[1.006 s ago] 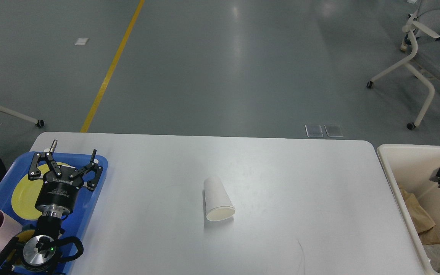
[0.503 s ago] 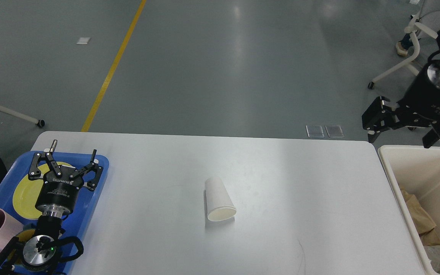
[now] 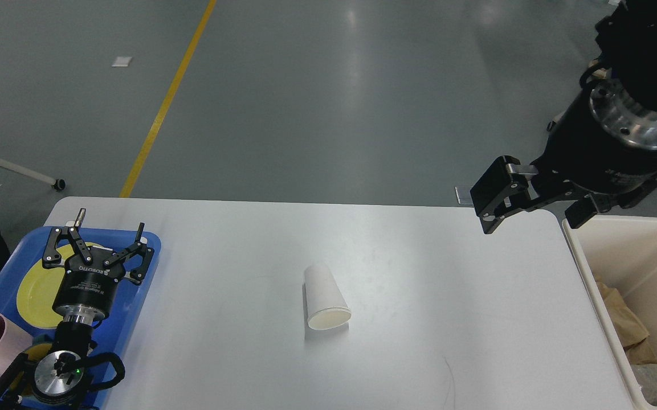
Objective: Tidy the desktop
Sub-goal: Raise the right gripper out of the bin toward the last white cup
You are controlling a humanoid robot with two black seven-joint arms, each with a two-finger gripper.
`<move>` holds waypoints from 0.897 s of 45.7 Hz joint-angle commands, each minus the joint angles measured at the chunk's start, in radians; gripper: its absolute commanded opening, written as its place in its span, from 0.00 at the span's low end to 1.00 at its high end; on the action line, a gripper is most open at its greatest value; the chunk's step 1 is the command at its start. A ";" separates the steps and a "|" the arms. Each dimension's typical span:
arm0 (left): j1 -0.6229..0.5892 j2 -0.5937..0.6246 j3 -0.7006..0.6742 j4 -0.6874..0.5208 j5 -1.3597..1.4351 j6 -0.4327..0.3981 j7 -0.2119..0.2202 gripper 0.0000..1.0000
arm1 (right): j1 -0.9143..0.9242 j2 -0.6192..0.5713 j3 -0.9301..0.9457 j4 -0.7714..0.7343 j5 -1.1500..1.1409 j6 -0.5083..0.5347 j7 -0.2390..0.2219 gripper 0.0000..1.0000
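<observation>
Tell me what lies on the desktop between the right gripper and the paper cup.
Nothing: in the head view, only bare white desktop separates the right gripper from the paper cup.

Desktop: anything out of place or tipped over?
Yes. A white paper cup lies on its side near the middle of the desktop, open end toward the camera. It is the only loose item on the surface, nothing spilled around it. Both grippers, left and right, are open and clear of it.
</observation>
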 commanded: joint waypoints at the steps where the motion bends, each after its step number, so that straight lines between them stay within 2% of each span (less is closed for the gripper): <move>1: 0.000 0.000 0.000 0.000 0.000 0.000 0.000 0.96 | -0.077 0.001 0.077 -0.008 -0.002 -0.101 0.000 0.96; 6: 0.000 0.000 0.000 0.000 0.000 0.000 0.000 0.96 | -0.229 0.024 0.164 -0.048 -0.016 -0.266 -0.003 0.96; 11: 0.000 0.000 0.000 0.000 0.000 0.000 0.000 0.96 | -0.347 0.160 0.256 -0.134 -0.019 -0.357 -0.003 0.96; 19: 0.000 0.000 0.000 0.000 0.000 -0.002 0.000 0.96 | -0.567 0.360 0.394 -0.332 -0.018 -0.391 -0.005 0.96; 26: 0.000 0.000 0.000 0.000 0.001 0.000 0.000 0.96 | -0.761 0.476 0.408 -0.490 -0.019 -0.464 -0.009 0.96; 35: 0.000 0.000 0.000 0.000 0.000 0.000 0.000 0.96 | -1.044 0.490 0.417 -0.726 -0.056 -0.521 -0.044 0.96; 41: 0.000 0.000 0.000 0.000 0.000 0.000 0.002 0.96 | -1.174 0.495 0.422 -0.798 -0.134 -0.538 -0.045 0.96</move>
